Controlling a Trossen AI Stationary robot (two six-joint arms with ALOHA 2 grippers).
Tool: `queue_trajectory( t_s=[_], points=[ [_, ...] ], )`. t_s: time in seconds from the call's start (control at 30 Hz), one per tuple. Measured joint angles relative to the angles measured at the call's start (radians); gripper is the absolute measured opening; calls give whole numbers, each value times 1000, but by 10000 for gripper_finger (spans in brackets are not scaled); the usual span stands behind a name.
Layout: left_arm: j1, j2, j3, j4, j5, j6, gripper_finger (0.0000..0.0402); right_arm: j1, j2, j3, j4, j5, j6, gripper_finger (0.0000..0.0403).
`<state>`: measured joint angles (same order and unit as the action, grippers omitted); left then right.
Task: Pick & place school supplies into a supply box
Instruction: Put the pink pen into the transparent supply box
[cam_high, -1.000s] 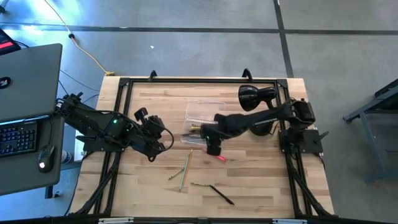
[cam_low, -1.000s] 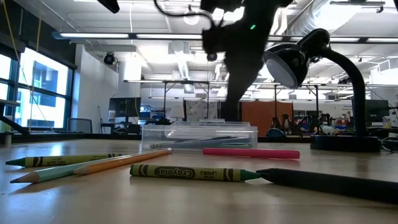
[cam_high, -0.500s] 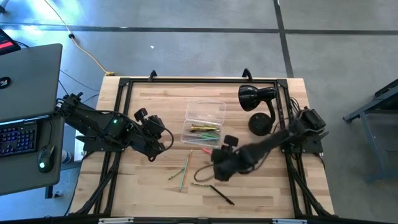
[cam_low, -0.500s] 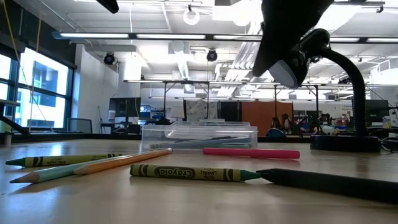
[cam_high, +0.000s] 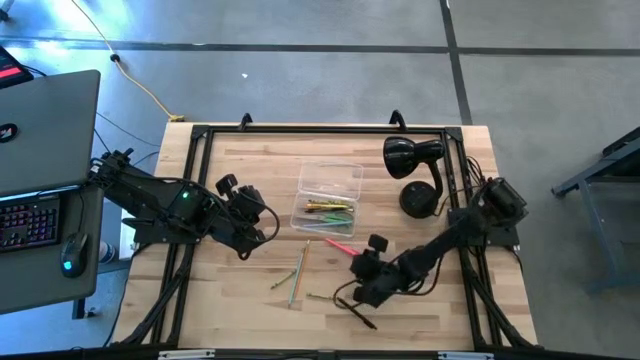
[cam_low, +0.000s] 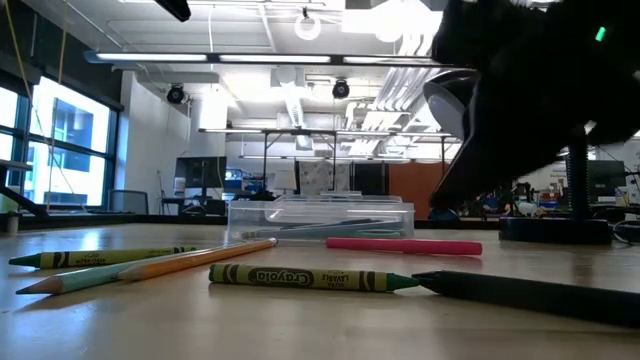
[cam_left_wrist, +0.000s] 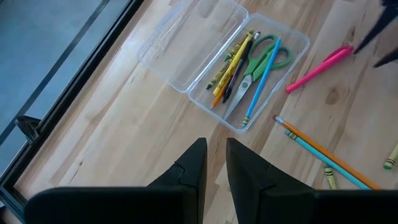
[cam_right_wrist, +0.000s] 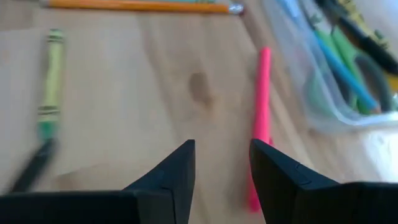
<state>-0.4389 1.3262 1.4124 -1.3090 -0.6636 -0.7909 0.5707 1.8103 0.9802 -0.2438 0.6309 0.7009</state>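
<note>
**Right end effector over the loose supplies, box partly filled**

The clear supply box (cam_high: 327, 197) sits on the wooden worktop (cam_high: 250, 170), and everything else is placed from it. Inside it lie green-handled scissors (cam_left_wrist: 264, 60), a blue pencil (cam_left_wrist: 261, 81), a yellow one (cam_left_wrist: 232, 66) and a dark one beside them. Its open lid (cam_left_wrist: 186, 37) lies flat against the box's far long side, as the left wrist view shows.

Just outside the box, along its near long side, lies a pink pen (cam_high: 340, 246). Farther out on the same side lie an orange pencil (cam_high: 300, 266) and a light blue one (cam_left_wrist: 323, 158) side by side, then a green crayon (cam_low: 305, 277) and a black pen (cam_high: 357, 312) — the last 2 almost end to end.

The right end effector (cam_high: 362, 283) hangs above the worktop on that near side of the box, beyond the pink pen and near the black pen; its fingers (cam_right_wrist: 171, 174) stand apart with nothing between them.

The left end effector (cam_high: 262, 222) waits to the box's left, its fingers (cam_left_wrist: 193, 171) held slightly apart and empty.

A black desk lamp (cam_high: 412, 165) stands to the right of the box.
</note>
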Motion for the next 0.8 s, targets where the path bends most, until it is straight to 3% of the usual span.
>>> queue_trajectory(
  t_s=[0.43,0.8],
  points=[
    [0,0,0,2,0,-2,90,-89,0,-325,488,44,-24,130],
    [0,0,0,1,0,0,90,-86,33,-452,750,28,-140,120]
  ],
)
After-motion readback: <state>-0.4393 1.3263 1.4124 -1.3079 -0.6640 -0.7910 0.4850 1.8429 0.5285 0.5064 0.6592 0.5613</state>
